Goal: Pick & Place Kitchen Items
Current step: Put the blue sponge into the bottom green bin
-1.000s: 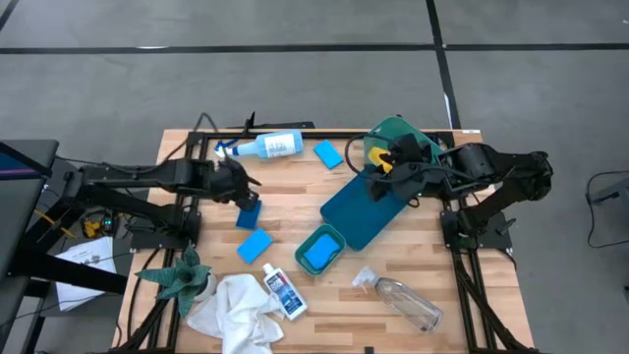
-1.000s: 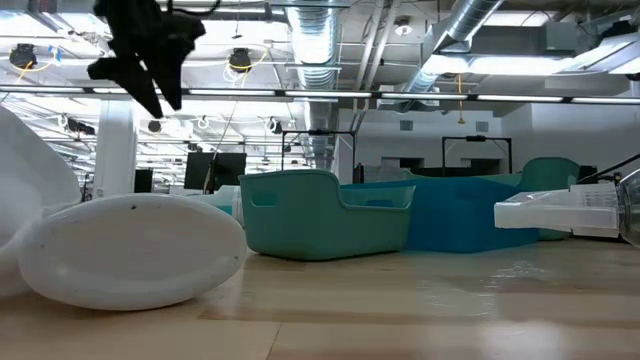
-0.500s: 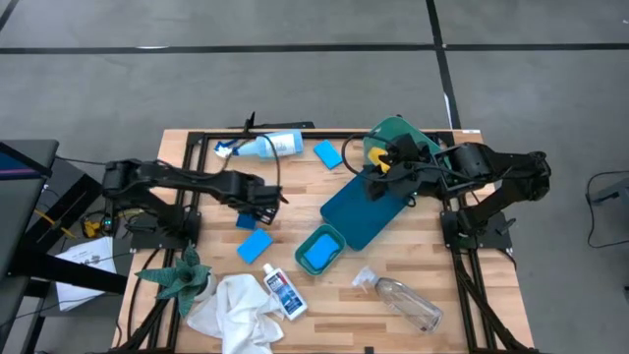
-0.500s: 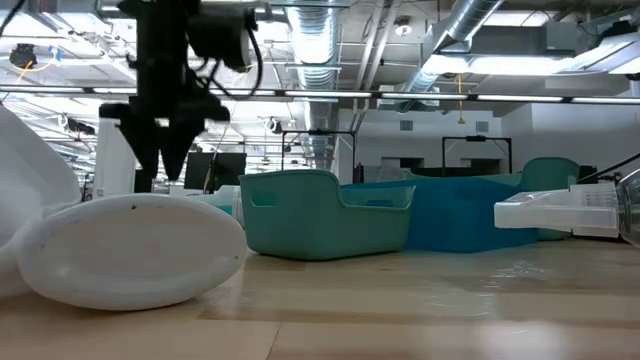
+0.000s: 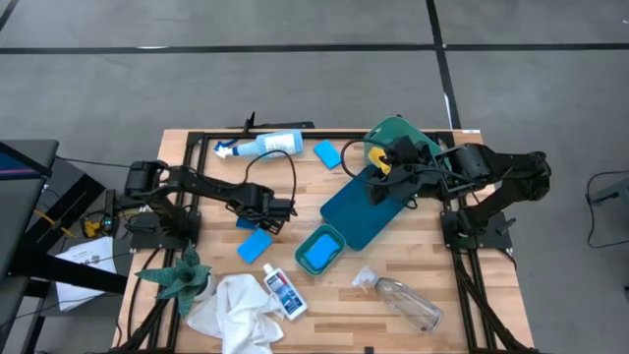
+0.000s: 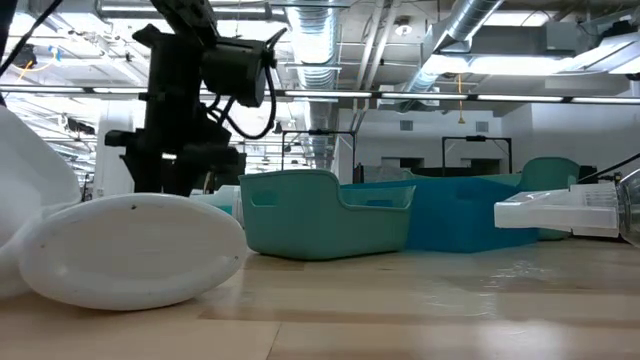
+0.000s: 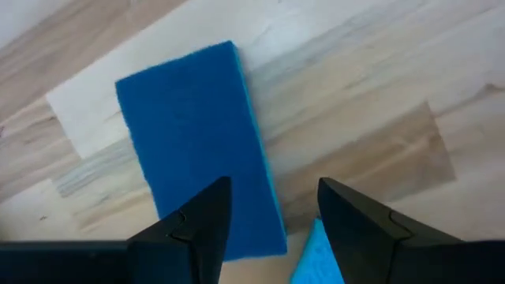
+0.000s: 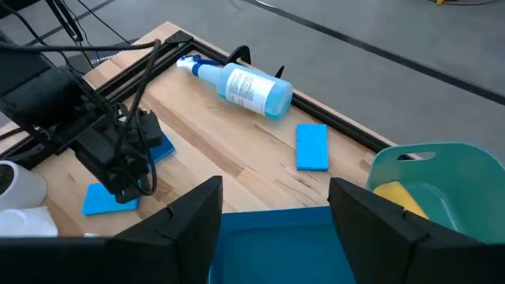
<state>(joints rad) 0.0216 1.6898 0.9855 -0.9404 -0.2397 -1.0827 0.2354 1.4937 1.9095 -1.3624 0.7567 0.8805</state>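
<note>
The wooden table (image 5: 423,251) is carrying a dark blue tray (image 5: 359,211) and a teal bin (image 5: 320,250). The spray bottle (image 5: 263,146) is lying near the far edge. The left tool (image 5: 276,209) is hanging with fingers spread over a blue sponge (image 7: 193,142), gripping nothing. The right tool (image 5: 378,181) is hovering parted over the tray, empty, beside the yellow pad (image 5: 376,157).
</note>
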